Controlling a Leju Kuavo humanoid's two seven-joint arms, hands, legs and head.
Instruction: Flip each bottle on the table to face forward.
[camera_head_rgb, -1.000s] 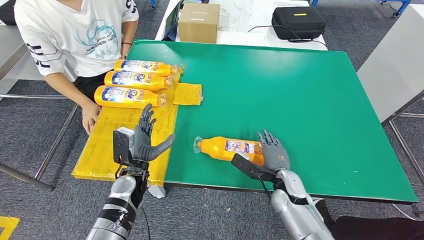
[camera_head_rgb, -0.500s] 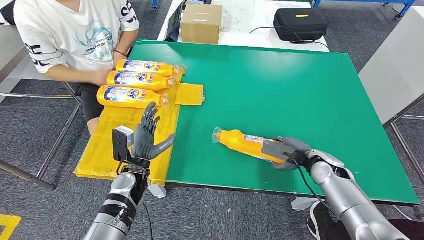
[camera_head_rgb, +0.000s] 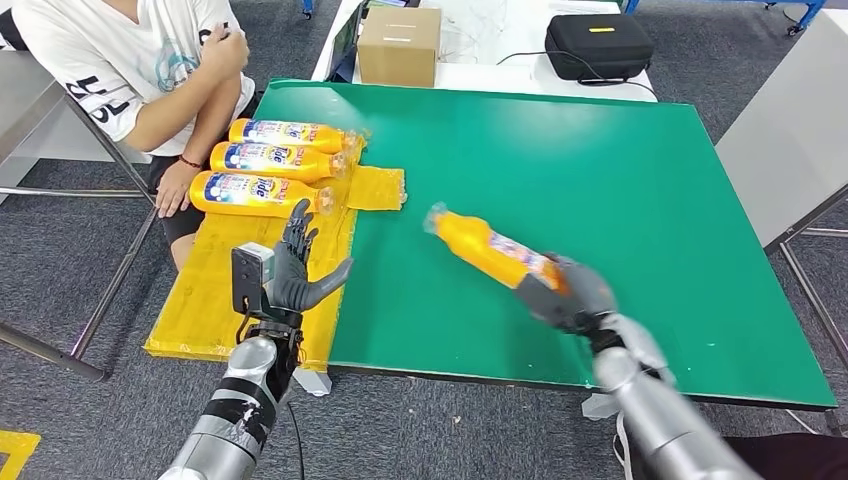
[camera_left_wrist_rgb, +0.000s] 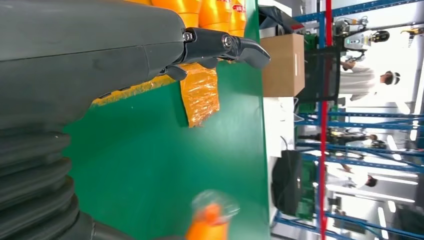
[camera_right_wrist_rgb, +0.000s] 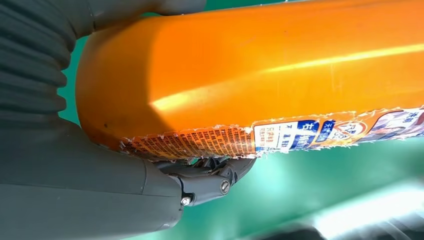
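Above the green bench (camera_head_rgb: 620, 180), the right hand (camera_head_rgb: 565, 292) has its fingers wrapped around the orange bottle's (camera_head_rgb: 485, 248) base, lifting it tilted, probably to roll its label forward; the left hand (camera_head_rgb: 295, 272) waits, fingers spread, holding nothing.

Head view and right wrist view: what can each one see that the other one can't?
Head view alone: three bottles lying in a row on the yellow mat, a person beside them, the left hand held open, a cardboard box and a black case.

Right wrist view alone: the torn edge of the label with its fine print, close up.

Both: the orange bottle gripped by the right hand, and the green table.
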